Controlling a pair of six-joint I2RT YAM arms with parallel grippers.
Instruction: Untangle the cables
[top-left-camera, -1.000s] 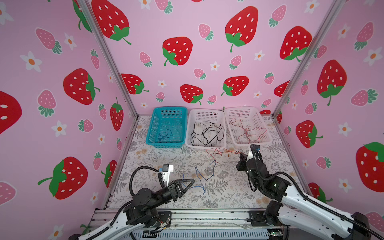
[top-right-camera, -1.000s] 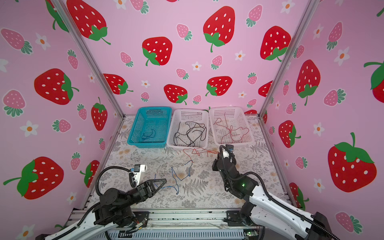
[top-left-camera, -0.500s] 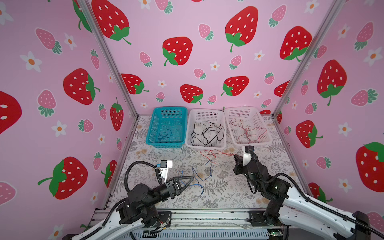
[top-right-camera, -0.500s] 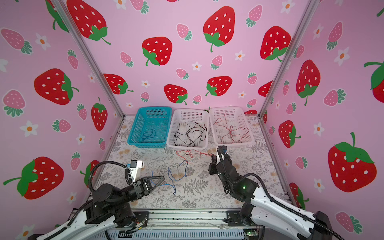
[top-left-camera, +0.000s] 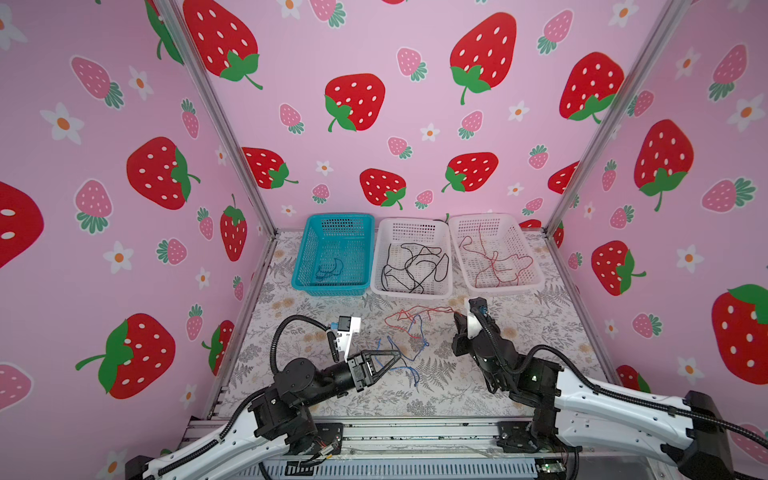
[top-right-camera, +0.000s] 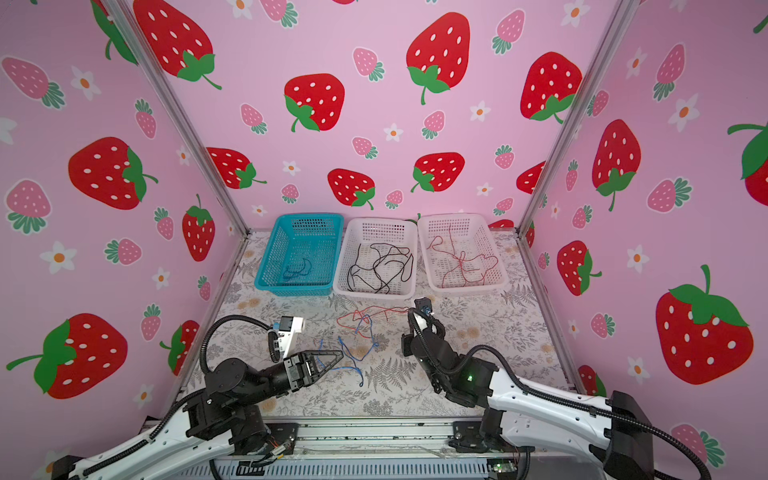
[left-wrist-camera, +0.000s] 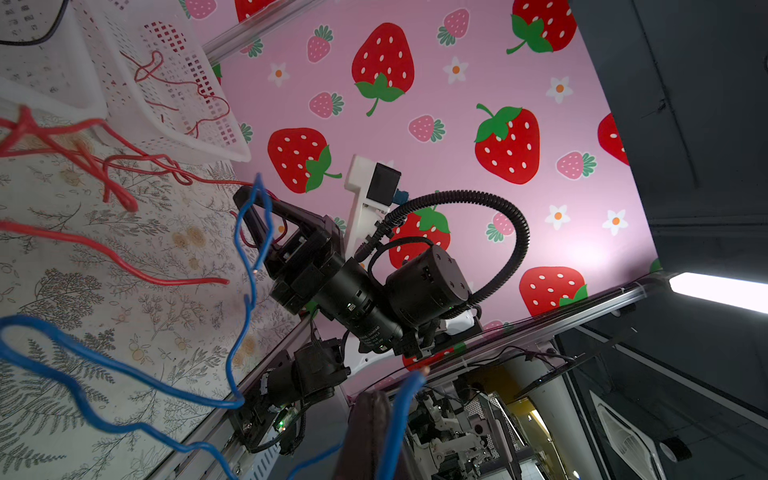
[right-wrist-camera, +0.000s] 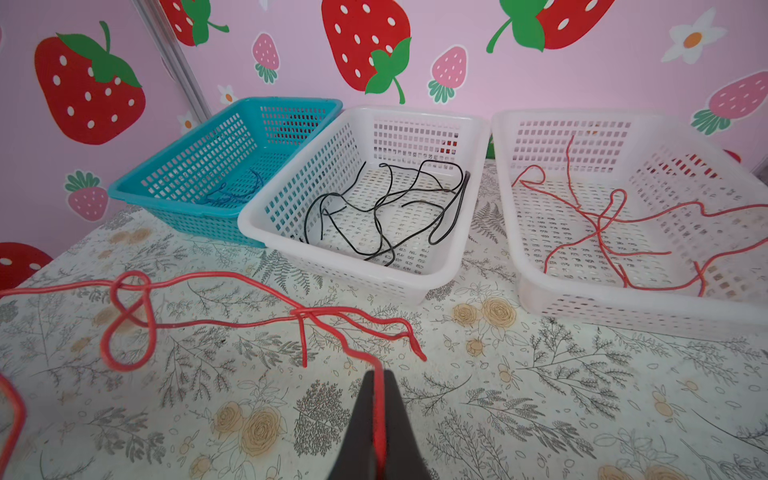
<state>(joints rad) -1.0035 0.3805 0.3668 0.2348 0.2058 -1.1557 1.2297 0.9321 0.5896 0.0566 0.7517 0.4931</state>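
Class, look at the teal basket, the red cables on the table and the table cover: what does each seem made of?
Teal basket: moulded plastic, slightly glossy, gridded holes. Red cables: probably plastic-sheathed wire, smooth; they hold kinks. Table cover: printed cloth or vinyl, matt; cannot tell which.

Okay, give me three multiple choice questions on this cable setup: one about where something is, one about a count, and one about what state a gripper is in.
1. Where do the black cables lie?
A on the table; B in the blue basket; C in the middle white basket.
2. How many baskets stand on the table?
A two; B three; C four.
3. The right gripper is:
A shut on a red cable; B open; C shut on a black cable.

Answers: C, the black strands lie inside it; B, one blue and two white stand in a row; A, its fingers pinch a red strand.
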